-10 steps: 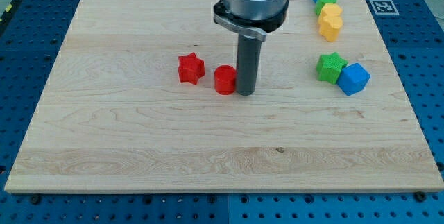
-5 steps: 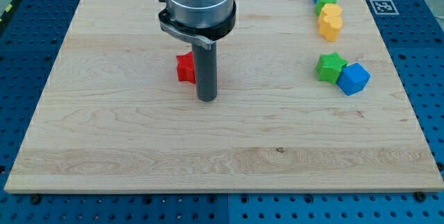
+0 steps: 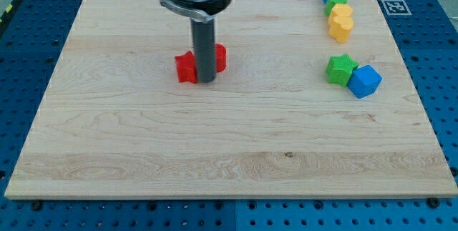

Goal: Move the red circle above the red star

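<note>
Tip btwn red star & red circle.

1. My tip rests on the pale wooden counter; the dark rod hides the gap between two red blocks.
2. The red star block shows at the rod's left; the red circle block peeks out at its right, slightly nearer the view's top.
3. A green star block touches a blue block at the view's right.

Getting bright, even overhead light; showing only a soft, faint shadow beside my tip; staying sharp to all board corners, no glare, no blur.
</note>
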### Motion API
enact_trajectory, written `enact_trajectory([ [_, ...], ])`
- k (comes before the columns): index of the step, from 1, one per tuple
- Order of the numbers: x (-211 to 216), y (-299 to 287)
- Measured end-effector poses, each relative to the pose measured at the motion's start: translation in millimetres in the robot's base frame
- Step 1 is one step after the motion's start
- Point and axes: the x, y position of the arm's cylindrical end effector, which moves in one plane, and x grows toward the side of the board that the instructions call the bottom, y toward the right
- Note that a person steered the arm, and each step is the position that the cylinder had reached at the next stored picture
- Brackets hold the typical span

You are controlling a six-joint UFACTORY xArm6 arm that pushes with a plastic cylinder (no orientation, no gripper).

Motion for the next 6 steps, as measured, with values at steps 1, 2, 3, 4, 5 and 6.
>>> enact_trajectory([
  [1,0,-7],
  [2,0,22],
  [3,-4,34],
  [4,-19,30],
  [5,-21,23],
  [6,-16,33],
])
